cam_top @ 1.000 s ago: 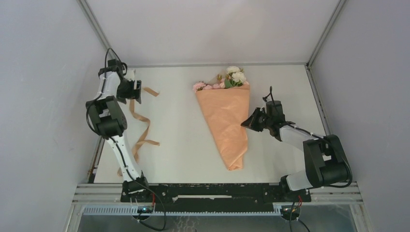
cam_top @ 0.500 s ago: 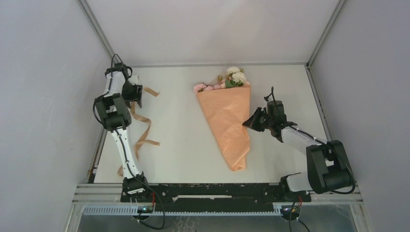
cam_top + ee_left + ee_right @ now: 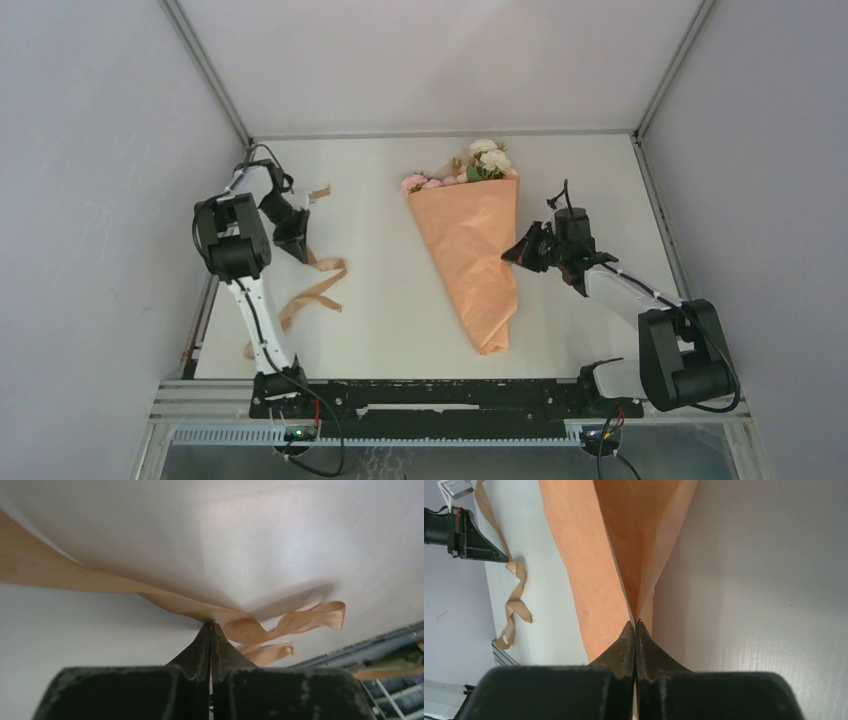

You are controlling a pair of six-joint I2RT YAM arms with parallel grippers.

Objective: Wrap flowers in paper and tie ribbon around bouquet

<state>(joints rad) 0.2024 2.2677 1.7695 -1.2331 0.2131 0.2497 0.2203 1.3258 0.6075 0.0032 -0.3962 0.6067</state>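
The bouquet lies in the middle of the table in the top view, a cone of orange paper (image 3: 468, 245) with its point toward me. The pink and white flowers (image 3: 478, 162) show at its far, wide end. My right gripper (image 3: 512, 256) is at the cone's right edge, shut on a raised fold of the paper (image 3: 589, 570). The tan ribbon (image 3: 318, 288) curls over the left side of the table. My left gripper (image 3: 303, 256) is shut on the ribbon (image 3: 100, 580), which runs out of the fingertips (image 3: 205, 640) to both sides.
The white table (image 3: 370, 220) sits between grey enclosure walls, with a black rail (image 3: 430, 396) along the near edge. One ribbon end (image 3: 248, 350) reaches the table's near left edge. The right wrist view shows my left gripper (image 3: 471, 542) beyond the paper.
My left gripper shut on the ribbon and moved toward me and to the right, dragging the ribbon's loop with it. The right gripper stayed on the paper.
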